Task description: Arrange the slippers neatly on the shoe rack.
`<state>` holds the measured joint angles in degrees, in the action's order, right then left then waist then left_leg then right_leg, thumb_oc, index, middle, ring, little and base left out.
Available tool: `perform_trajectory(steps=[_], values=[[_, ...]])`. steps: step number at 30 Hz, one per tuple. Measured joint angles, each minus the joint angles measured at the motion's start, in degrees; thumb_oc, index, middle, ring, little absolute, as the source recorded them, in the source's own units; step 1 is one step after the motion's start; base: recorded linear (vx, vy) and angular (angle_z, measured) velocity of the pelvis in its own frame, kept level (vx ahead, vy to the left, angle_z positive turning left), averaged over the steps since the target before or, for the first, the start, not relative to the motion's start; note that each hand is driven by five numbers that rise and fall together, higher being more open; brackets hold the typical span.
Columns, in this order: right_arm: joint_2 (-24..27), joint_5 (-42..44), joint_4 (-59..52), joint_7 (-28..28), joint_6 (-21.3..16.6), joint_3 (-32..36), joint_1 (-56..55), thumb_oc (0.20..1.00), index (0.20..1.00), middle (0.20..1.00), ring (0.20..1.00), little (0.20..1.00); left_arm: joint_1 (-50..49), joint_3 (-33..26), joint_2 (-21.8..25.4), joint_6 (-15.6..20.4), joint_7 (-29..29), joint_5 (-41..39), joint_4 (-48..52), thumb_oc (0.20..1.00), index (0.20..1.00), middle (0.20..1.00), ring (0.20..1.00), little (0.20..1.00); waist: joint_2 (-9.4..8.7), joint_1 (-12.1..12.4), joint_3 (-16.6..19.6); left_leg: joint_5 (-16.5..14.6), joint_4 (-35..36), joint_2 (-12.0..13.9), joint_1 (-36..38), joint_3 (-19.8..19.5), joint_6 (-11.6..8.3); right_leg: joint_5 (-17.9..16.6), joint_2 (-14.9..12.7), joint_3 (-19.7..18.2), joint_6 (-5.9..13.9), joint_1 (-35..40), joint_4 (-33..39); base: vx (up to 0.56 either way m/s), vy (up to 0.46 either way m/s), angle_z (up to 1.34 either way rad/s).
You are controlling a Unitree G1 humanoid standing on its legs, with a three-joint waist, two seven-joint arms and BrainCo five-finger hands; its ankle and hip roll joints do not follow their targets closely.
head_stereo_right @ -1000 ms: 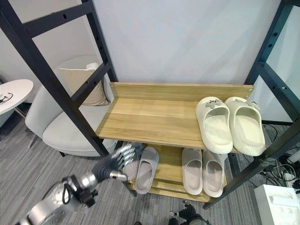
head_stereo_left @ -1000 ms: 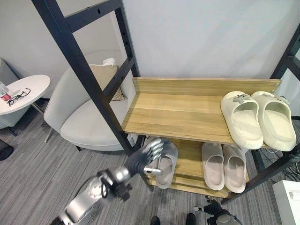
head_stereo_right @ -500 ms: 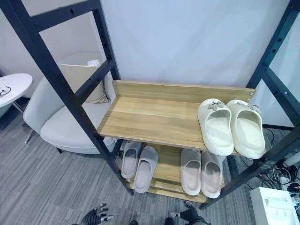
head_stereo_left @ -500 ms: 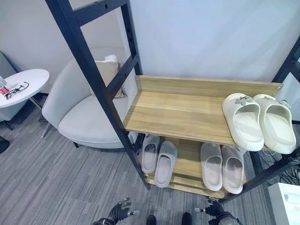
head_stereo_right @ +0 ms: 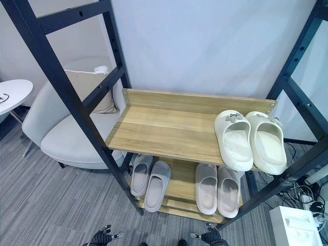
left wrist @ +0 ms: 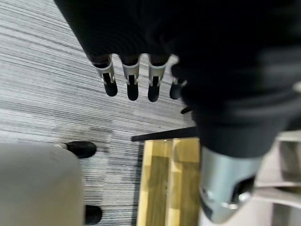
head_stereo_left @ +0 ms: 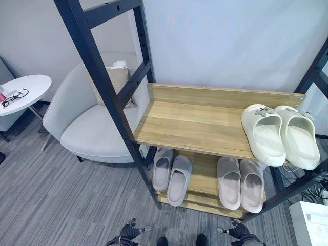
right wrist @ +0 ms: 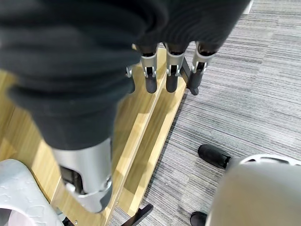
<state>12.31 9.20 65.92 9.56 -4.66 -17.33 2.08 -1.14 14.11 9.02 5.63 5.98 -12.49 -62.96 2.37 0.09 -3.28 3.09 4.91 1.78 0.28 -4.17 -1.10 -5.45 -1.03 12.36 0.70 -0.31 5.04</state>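
Slippers: six soft, moulded foam slides, all on the wooden shoe rack with black metal frame (head_stereo_left: 200,120).
Middle shelf, left: grey pair (head_stereo_left: 170,174), side by side, toes inward; the right one sits a little further out than its mate.
Middle shelf, right: pale pinkish-grey pair (head_stereo_left: 241,182), touching, heels roughly level.
Upper shelf, right end: cream pair with small charms on the straps (head_stereo_left: 281,134), heels overhanging the front edge; rest of that shelf bare.
Count: three pairs, six slippers; three shelves.
Handling (judgement): light, springy, slightly grippy foam, not fragile; best taken by the strap arch or pinched at the heel rim. A push on the heel should slide one inward.
Left hand (head_stereo_left: 128,234): low at the bottom edge of the eye view, above grey carpet; fingers straight and relaxed in its wrist view, holding nothing.
Right hand (head_stereo_left: 236,231): low beside the rack's front foot; fingers (right wrist: 170,77) extended, empty.
Surroundings: one white tub armchair (head_stereo_left: 87,123) with a beige cushion; one round white side table (head_stereo_left: 25,87) far left.
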Motion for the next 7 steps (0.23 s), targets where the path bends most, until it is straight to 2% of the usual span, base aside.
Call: perform_trajectory(steps=[4,7], values=[[0.05,0.94,-3.23,1.11,-0.47,0.00,0.08,1.000,1.000,1.000,1.000,1.000,0.22,3.64,0.07,0.42,0.93,0.12,2.22,1.000,1.000,1.000,1.000,1.000,0.23,-0.06,0.16,0.00,0.01,0.02,0.50,0.11,0.01,-0.01,0.02,-0.10,-0.01,0.21,0.01,0.00,0.000,0.00],[0.30,0.98,-4.55,1.67,-0.62,0.10,0.33,1.000,1.000,1.000,1.000,1.000,0.26,4.02,0.03,0.47,0.99,0.17,2.50,1.000,1.000,1.000,1.000,1.000,0.45,-0.23,0.30,-0.03,0.01,0.01,0.52,0.23,0.03,-0.01,0.03,-0.31,0.00,0.13,0.00,0.00,-0.002,-0.04]])
